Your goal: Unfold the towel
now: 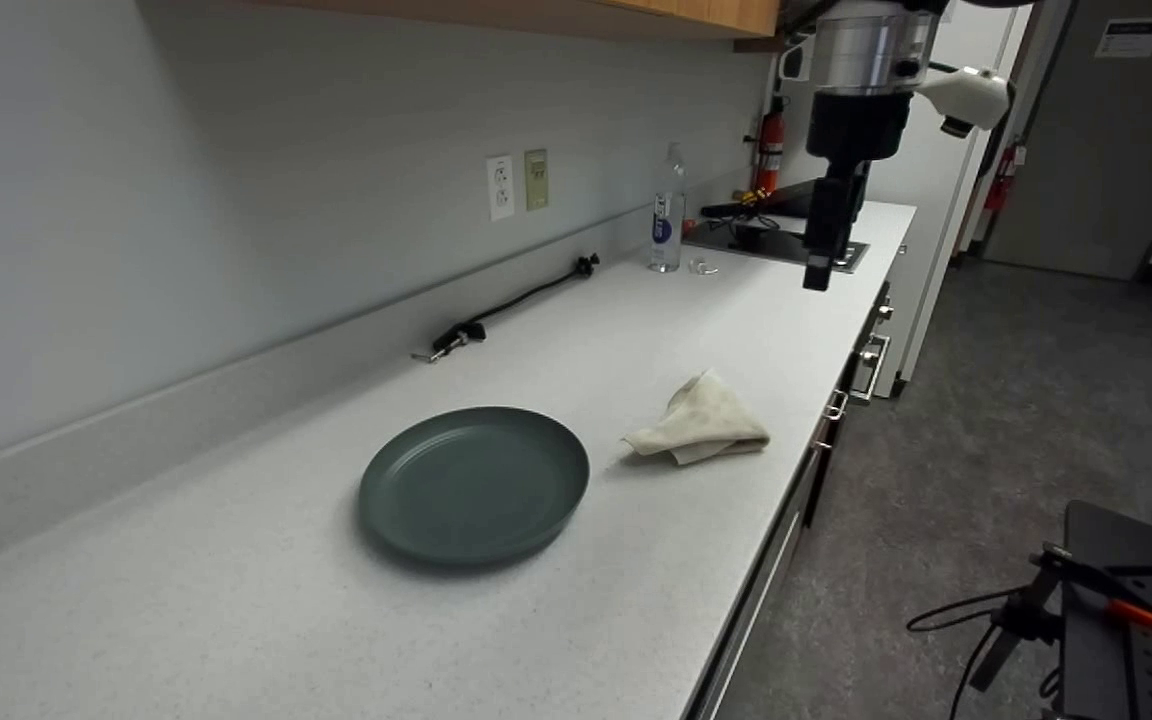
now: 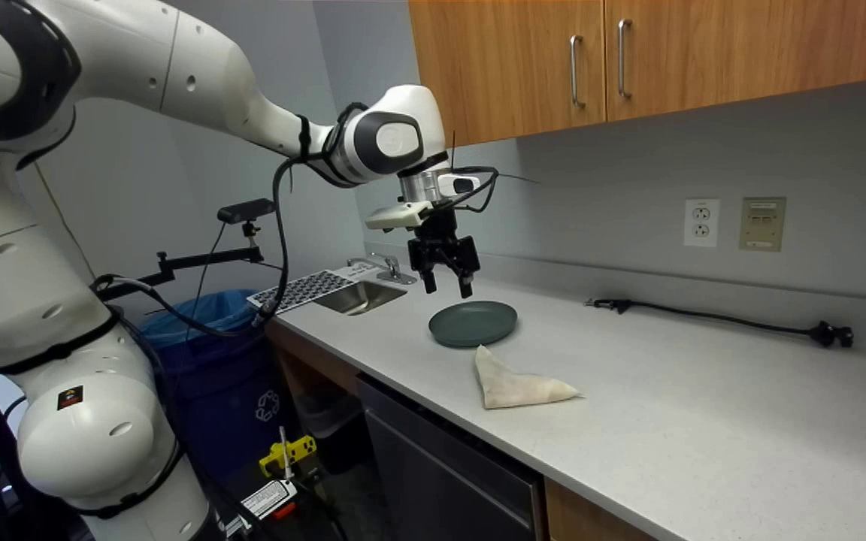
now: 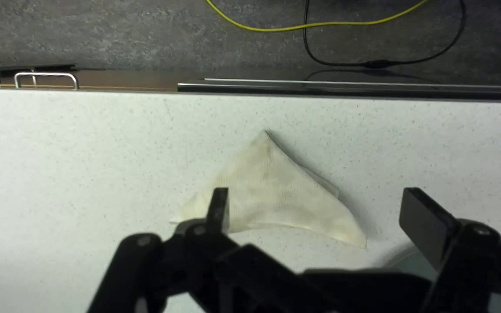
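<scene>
A cream towel [image 1: 701,422] lies on the counter, folded into a rough triangle with a raised, uneven fold. It also shows in an exterior view [image 2: 517,382] and in the wrist view [image 3: 276,191]. Part of its left side in the wrist view is hidden behind a finger. My gripper [image 2: 448,288] is open and empty, well above the counter. In the wrist view the open jaws [image 3: 313,206] span most of the towel, without touching it. In an exterior view the gripper [image 1: 818,272] shows edge-on.
A dark green plate [image 1: 476,485] lies beside the towel; its rim shows in the wrist view [image 3: 411,261]. A black cable [image 2: 719,317] runs along the wall. A water bottle [image 1: 668,215] stands farther along. Wooden cabinets [image 2: 523,68] hang above. The counter's front edge [image 3: 250,94] is near the towel.
</scene>
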Tool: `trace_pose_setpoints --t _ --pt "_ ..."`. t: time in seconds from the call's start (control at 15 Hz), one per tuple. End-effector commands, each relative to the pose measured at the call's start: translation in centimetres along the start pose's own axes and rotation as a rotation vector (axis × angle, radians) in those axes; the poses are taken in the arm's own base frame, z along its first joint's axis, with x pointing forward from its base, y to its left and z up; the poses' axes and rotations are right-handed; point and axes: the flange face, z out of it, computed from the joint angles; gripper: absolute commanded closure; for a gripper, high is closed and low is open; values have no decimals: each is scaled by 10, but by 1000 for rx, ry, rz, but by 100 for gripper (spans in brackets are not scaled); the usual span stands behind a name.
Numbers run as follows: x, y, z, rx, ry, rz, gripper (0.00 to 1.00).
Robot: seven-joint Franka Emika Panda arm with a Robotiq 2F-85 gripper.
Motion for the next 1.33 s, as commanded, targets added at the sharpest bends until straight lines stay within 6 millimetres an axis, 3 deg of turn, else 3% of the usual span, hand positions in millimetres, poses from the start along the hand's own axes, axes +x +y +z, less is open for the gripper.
trace_pose_setpoints --t 0.0,0.27,0.8,1.27 --pt "37 -1 12 45 53 -12 0" --pt "67 -14 25 82 82 -40 0" --pt "109 -59 77 146 49 -109 0" --pt "131 -68 120 175 -8 -106 0"
